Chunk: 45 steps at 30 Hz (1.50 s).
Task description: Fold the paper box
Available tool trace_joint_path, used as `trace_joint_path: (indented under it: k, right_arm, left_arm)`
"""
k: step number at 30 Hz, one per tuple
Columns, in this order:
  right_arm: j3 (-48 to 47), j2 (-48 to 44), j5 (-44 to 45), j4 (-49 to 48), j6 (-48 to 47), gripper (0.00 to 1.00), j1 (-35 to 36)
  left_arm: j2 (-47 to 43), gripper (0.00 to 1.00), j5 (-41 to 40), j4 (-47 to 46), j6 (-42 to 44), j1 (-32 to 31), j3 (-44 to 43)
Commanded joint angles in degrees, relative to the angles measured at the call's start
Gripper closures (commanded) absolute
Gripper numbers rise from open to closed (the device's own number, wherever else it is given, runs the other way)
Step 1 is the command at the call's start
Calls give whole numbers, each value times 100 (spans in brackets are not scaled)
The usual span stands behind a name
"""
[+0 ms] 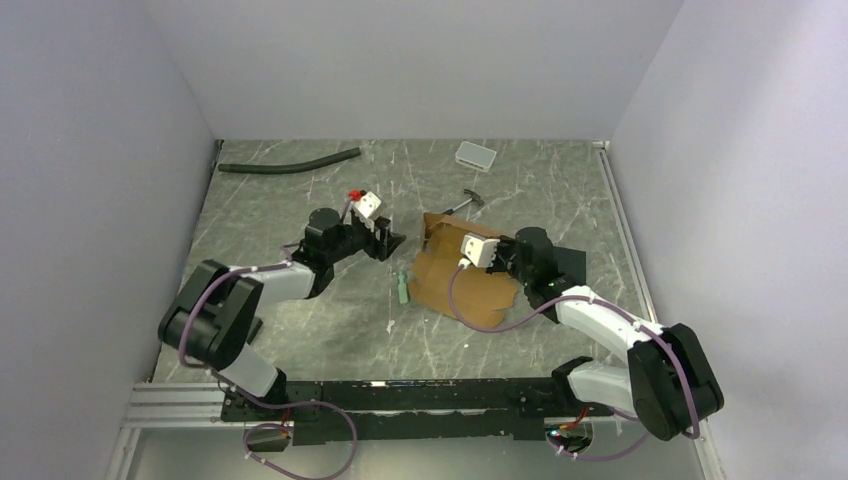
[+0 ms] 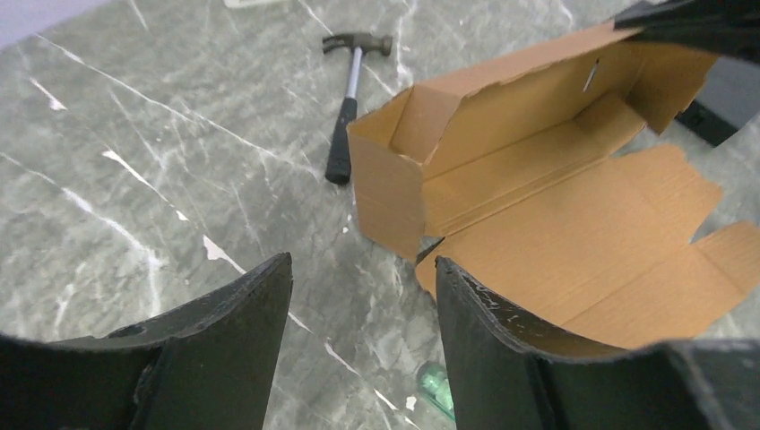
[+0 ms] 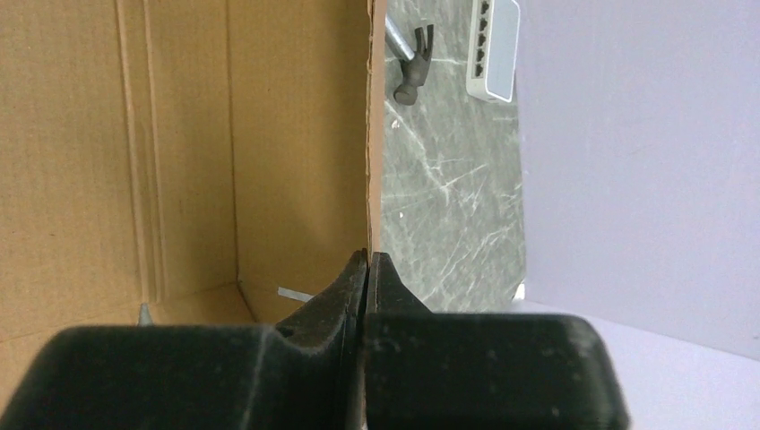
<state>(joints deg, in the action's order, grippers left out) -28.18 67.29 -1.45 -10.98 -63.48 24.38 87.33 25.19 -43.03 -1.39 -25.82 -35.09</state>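
The paper box (image 1: 455,285) is brown cardboard, partly folded, lying mid-table. Its back wall and left end stand upright; the wide front panel lies flat with tabbed flaps. It also shows in the left wrist view (image 2: 547,215). My right gripper (image 1: 497,243) is shut on the top edge of the upright back wall near its right end; the right wrist view shows the jaws (image 3: 368,257) pinched on that cardboard edge (image 3: 296,134). My left gripper (image 1: 393,243) is open and empty, just left of the box; its fingertips (image 2: 363,264) hover near the box's back-left corner.
A hammer (image 1: 465,203) lies behind the box and shows in the left wrist view (image 2: 345,107). A white-grey network switch sits at the back. A black hose (image 1: 290,162) lies back left. A small green object (image 1: 401,289) lies left of the box. A black slab (image 1: 568,265) lies under the right arm.
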Motion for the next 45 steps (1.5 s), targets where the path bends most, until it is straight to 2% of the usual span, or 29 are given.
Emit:
trace_joint_path:
  k: [1,6,9,11,16,25,35,40,45]
  right_arm:
    - [204,-184,10,-514,-311,100,32]
    - [182,-238,-50,-464,-193,100,32]
    - [151,-235,-82,-409,-128,100,29]
    - [147,-231,-99,-394,-98,100,32]
    - [104,-224,-142,-325,-44,100,29]
    - [72,-183,-169,-251,0,100,31]
    - [60,-151,-197,-211,11,100,32]
    - [57,-122,-206,-211,13,100,32]
    - [57,-104,-206,-211,20,100,32]
  left_arm:
    - [610,34,619,-256,521,51,-529]
    - [1138,34,1086,-534,508,257,-878]
    - [1430,33,1305,-327,742,303,-1158]
    - [1686,33,1794,-219,914,367,-1327]
    - [2138,27,2430,-402,1276,418,-1532]
    - [2779,29,2798,-21,1284,420,-2382]
    - [3246,31,3717,659,1493,420,-3080]
    - [3312,33,4011,731,1422,418,-3188]
    - [3315,35,4167,378,1143,412,-3031]
